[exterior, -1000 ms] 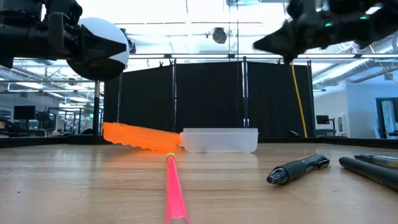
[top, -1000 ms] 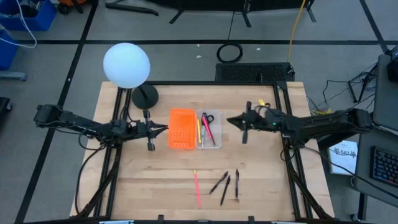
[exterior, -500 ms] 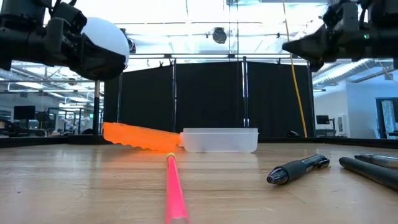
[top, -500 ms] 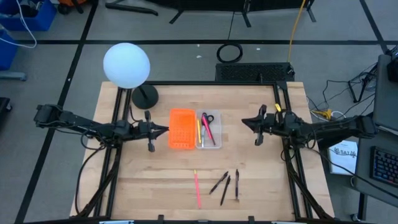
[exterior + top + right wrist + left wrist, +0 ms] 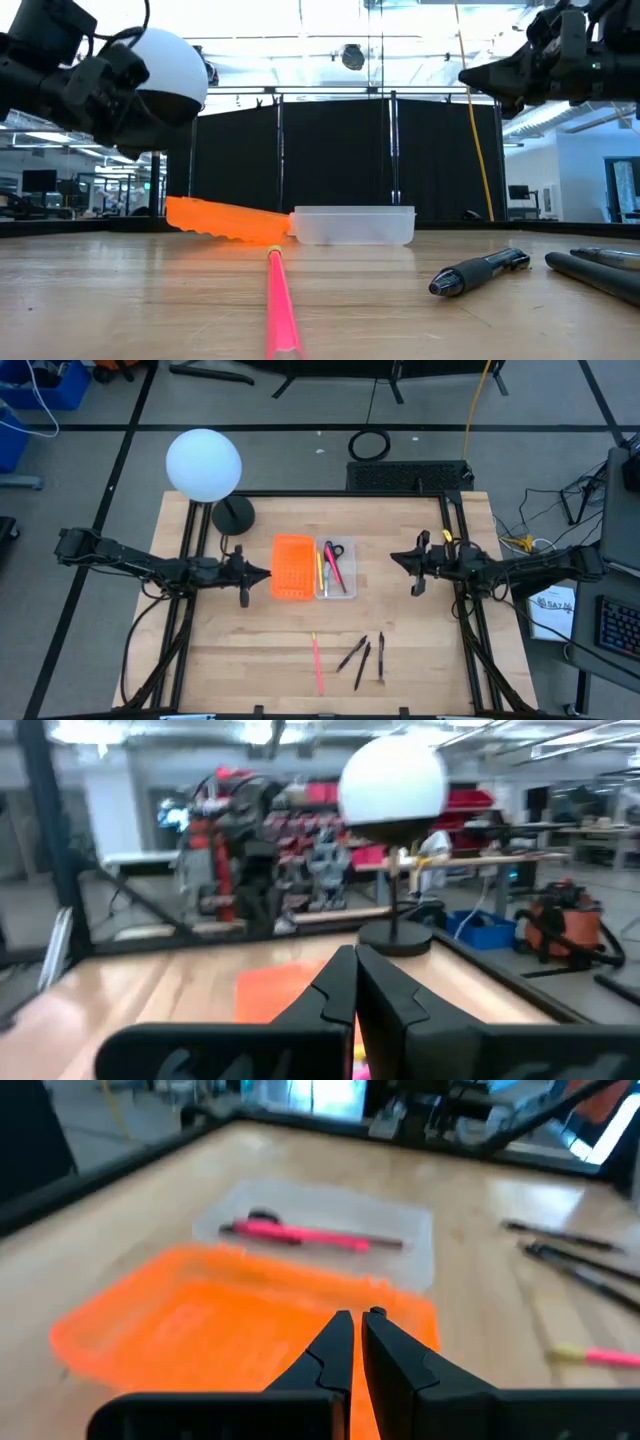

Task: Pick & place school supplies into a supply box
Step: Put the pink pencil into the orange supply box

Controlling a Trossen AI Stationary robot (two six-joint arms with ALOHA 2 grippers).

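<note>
My supply box [image 5: 337, 569] is the landmark: it sits mid-desk, holding the scissors [image 5: 335, 548], a pink pen [image 5: 332, 568] and a yellow pencil [image 5: 320, 572]. The orange tray [image 5: 292, 567] touches its left side. My left fingers [image 5: 262, 571] hover just left of that tray, pressed together and empty. My right fingers [image 5: 397, 557] hang well to the box's right, also together, holding nothing. Nearer the desk's [image 5: 430, 650] front edge than the box lie another pink pen [image 5: 316, 662] and three dark pens [image 5: 366, 655].
</note>
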